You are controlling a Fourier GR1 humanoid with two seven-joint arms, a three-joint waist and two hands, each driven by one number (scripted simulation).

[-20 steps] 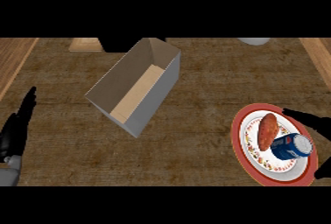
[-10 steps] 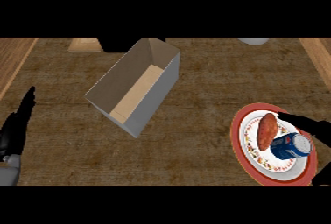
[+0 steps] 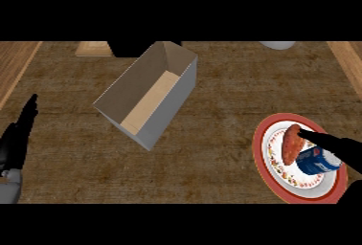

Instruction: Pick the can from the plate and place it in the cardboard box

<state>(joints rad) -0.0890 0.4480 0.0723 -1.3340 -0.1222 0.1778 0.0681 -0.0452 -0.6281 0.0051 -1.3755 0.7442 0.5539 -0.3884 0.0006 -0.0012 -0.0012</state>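
A: Where was the can?
B: The blue can [image 3: 318, 161] lay on the white plate with a red rim [image 3: 271, 168], right under the right hand [image 3: 333, 143], which came in from the right edge. One black finger ran along the can's upper side, its tip beside a reddish-brown piece of food [image 3: 290, 143] just left of the can on the same plate.
A: Was that hand gripping it?
B: I could not tell; only that one straight finger and part of the thumb showed, the rest being out of view.
A: And the cardboard box?
B: The cardboard box [image 3: 147, 99] stood well apart, up and to the left of the right hand, open side up, set at a slant on the brown counter [image 3: 212, 158].
A: The other hand?
B: The left hand [image 3: 17, 143] rested at the left edge, fingers straight and pointing up, holding nothing, well left of the box
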